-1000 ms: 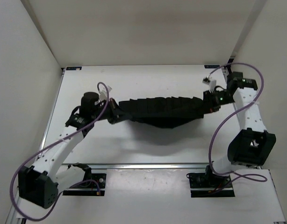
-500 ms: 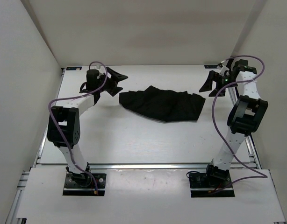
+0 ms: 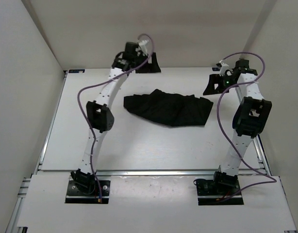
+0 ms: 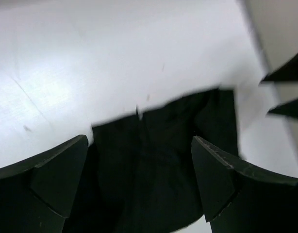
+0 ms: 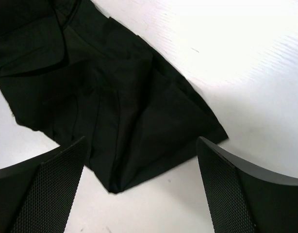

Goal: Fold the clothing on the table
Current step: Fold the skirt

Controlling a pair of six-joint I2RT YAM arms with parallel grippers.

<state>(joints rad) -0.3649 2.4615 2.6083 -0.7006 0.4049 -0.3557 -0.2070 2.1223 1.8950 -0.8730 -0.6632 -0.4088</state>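
Note:
The black clothing [image 3: 169, 108] lies crumpled in a loose wedge on the white table [image 3: 139, 145], at the middle back. My left gripper [image 3: 148, 63] is raised over the table's far edge, behind the garment's left end, jaws open and empty. The left wrist view looks down on the dark clothing [image 4: 158, 165] between the open fingers [image 4: 222, 174]. My right gripper [image 3: 213, 85] hangs open above the far right of the table, just right of the garment. In the right wrist view the creased clothing [image 5: 115, 111] lies below the open fingers [image 5: 226, 189], nothing gripped.
White walls close in the table on the left, back and right. An aluminium rail [image 3: 154, 171] runs along the near edge in front of the arm bases. Purple cables [image 3: 226, 116] loop off both arms.
Both grippers let go of the stretched garment and opened. It dropped onto the table in a heap. Both arms came down and swung back toward the far edge, the left one moving right.

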